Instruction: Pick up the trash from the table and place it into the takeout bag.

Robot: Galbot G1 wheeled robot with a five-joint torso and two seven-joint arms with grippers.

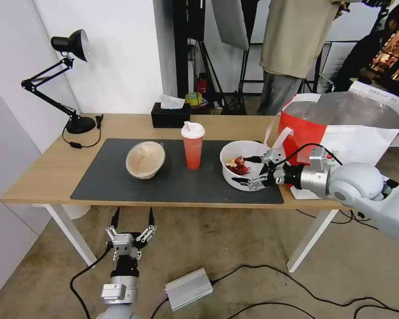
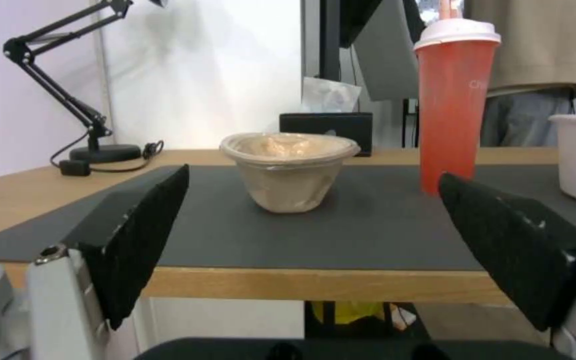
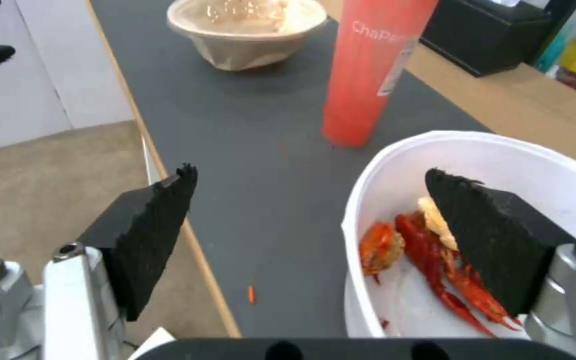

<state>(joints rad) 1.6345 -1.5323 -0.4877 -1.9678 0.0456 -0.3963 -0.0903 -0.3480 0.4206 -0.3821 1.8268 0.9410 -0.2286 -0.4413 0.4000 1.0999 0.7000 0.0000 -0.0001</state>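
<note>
The right gripper (image 1: 247,170) is reaching in from the takeout bag (image 1: 341,128) side, fingers spread apart and straddling the near wall of the white bowl (image 1: 241,170), one finger (image 3: 485,232) sitting inside above the red scraps (image 3: 435,260). The bowl is resting mouth-up on the dark mat (image 1: 177,175), just beside the bag. The red cup (image 1: 193,145) is standing upright, long axis vertical, between the white bowl and the beige bowl (image 1: 145,159). The left gripper (image 1: 132,223) is hanging open in front of the table (image 1: 44,173) edge.
</note>
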